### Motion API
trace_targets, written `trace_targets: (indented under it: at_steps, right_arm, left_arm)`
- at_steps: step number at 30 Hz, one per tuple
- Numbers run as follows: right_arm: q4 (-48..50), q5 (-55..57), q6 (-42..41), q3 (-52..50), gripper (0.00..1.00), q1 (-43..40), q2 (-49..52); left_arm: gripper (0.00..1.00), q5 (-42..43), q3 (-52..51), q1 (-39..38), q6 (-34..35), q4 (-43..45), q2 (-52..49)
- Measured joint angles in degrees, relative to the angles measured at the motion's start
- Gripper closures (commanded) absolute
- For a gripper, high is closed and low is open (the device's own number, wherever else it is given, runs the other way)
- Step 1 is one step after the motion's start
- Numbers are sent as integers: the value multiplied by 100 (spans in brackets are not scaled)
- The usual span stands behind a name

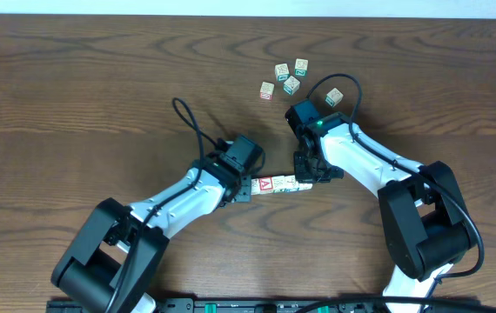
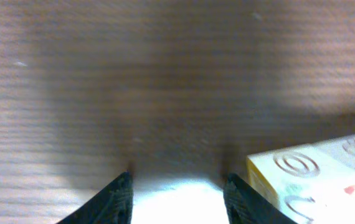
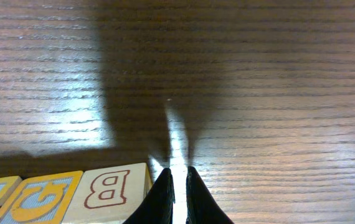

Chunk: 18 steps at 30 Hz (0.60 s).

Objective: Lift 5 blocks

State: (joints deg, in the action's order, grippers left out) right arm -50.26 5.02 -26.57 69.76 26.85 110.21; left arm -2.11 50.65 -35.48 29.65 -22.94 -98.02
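Observation:
A short row of cream blocks (image 1: 284, 183) lies on the table between my two grippers, and the second block from its left end has a red-framed "A" (image 1: 264, 184). My left gripper (image 1: 248, 186) is at that end and open. In the left wrist view nothing sits between its fingers (image 2: 177, 202), and a cream block (image 2: 317, 177) lies just outside the right finger. My right gripper (image 1: 311, 176) is shut at the row's right end. Its fingertips (image 3: 179, 186) stand right beside the "B" block (image 3: 110, 190), next to a yellow-bordered block (image 3: 40, 199).
Several loose alphabet blocks lie at the back of the wooden table: a cluster (image 1: 287, 78) and a single one (image 1: 334, 96) beside the right arm's cable. The table's far edge runs along the top of the overhead view.

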Motion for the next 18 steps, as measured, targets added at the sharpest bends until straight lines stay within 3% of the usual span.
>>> trace_targets:
  at_steps: [14,18]
  right_arm:
    - [-15,-74,92,4,98,-173,0]
    - [-44,-52,295,7,91,-664,0]
  left_arm:
    - [45,63,-13,675,-256,-264,629]
    - [45,0,-17,979,-448,-452,1165]
